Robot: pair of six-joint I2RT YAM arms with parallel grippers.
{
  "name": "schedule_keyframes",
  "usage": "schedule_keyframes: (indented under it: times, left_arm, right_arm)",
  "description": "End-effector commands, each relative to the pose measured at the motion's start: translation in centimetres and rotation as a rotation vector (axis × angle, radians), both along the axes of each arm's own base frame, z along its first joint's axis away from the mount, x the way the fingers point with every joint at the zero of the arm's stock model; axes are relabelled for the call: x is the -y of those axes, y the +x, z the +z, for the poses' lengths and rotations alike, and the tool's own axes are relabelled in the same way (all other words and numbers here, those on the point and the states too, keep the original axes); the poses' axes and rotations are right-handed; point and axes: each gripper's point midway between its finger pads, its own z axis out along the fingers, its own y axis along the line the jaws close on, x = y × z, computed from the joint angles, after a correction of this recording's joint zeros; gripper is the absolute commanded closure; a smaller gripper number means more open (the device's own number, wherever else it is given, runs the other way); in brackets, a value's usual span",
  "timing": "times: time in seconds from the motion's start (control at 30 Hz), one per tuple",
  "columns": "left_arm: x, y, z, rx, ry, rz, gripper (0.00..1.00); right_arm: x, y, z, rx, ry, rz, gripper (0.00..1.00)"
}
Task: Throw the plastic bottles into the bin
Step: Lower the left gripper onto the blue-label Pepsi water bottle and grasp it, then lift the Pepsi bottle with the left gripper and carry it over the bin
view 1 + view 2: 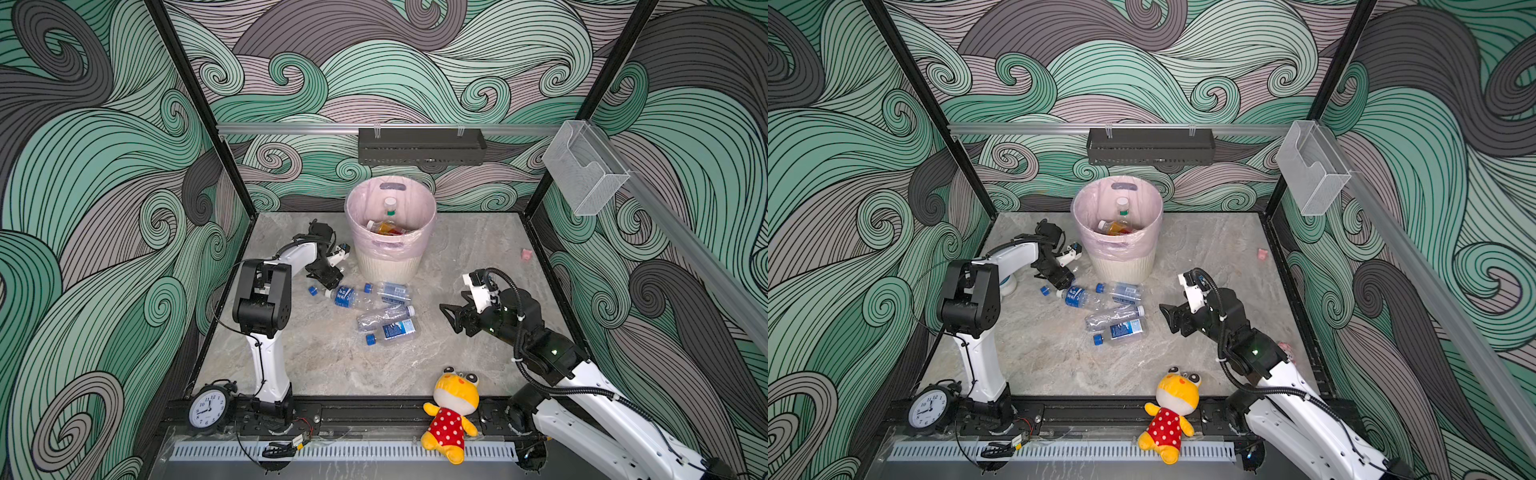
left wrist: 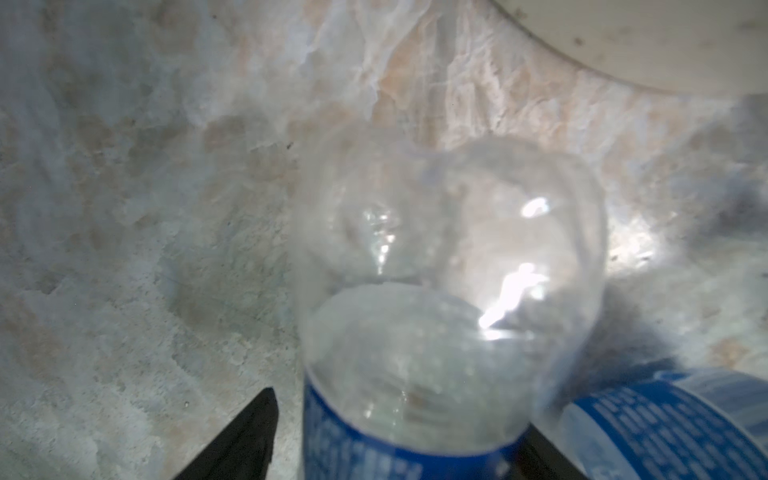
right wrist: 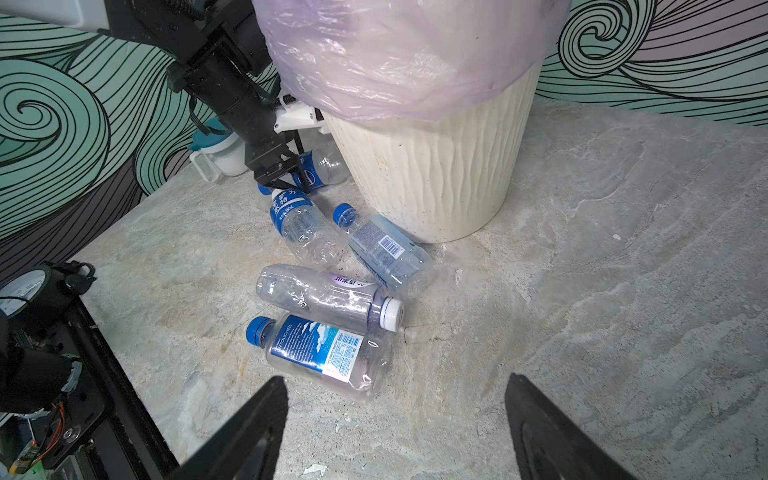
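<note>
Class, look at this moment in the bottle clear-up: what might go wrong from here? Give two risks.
1. The left gripper straddles a clear bottle lying right beside a second bottle, close to the bin. Closing may squeeze the smooth bottle out or catch its neighbour.
2. The open right gripper faces a bottle cluster whose bottles lie tightly together. Grabbing one may roll the others away.

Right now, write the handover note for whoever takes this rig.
Left pincer: open, straddling a blue-label bottle lying beside the bin; no grip visible yet.
Right pincer: open, empty, facing the cluster of four bottles on the table.
Done: several bottles are inside the bin.
Left: all five on the table, starting with the straddled one.
</note>
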Motion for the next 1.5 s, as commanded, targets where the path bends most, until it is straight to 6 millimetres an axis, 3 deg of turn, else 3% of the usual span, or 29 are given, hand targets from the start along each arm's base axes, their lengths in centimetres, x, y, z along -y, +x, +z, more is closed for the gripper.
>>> schedule_keyframes:
  times: [0.0, 0.2, 0.4, 0.53, 0.7, 0.87, 1.0, 1.2, 1.33, 1.47]
  left_arm:
    - [-0.1, 1.6, 0.5, 0.05, -0.01, 0.043, 0.25]
    - [-0.6, 2.2, 0.9, 0.074, 0.004, 0.088, 0.42]
    - [-1.7, 2.9, 3.5, 0.167, -0.01, 0.207, 0.46]
    - [-2.9, 2.6, 7.0, 0.284, -0.042, 0.299, 0.46]
    - [-5.6, 1.5, 12.8, 0.407, 0.003, 0.461, 0.49]
    - [-5.7, -1.4, 17.1, 0.451, -0.057, 0.522, 0.49]
    - [-5.3, -5.0, 18.5, 0.446, -0.141, 0.573, 0.49]
    - [-3.0, -10.5, 19.3, 0.475, -0.353, 0.557, 0.49]
    - [-2.9, -14.1, 20.3, 0.519, -0.45, 0.606, 0.49]
    - [-2.7, -17.2, 19.6, 0.5, -0.495, 0.62, 0.49]
  right_arm:
    - [0.1, 0.2, 0.3, 0.015, 0.003, -0.012, 0.18]
    - [0.2, 0.2, 0.2, 0.013, 0.002, -0.016, 0.18]
    - [0.2, 0.2, 0.1, 0.012, 0.0, -0.018, 0.18]
    - [0.5, 0.3, 0.0, 0.012, -0.009, -0.031, 0.18]
    - [0.6, 0.4, 0.1, 0.014, -0.016, -0.038, 0.17]
    - [0.5, 0.8, 0.3, 0.02, -0.017, -0.045, 0.17]
    - [0.3, 1.2, 0.5, 0.02, -0.021, -0.044, 0.17]
    - [-0.2, 1.7, 0.3, 0.013, -0.03, -0.039, 0.18]
    - [-0.5, 2.4, -0.1, 0.005, -0.034, -0.046, 0.18]
    - [-0.9, 3.0, -0.3, -0.007, -0.037, -0.047, 0.2]
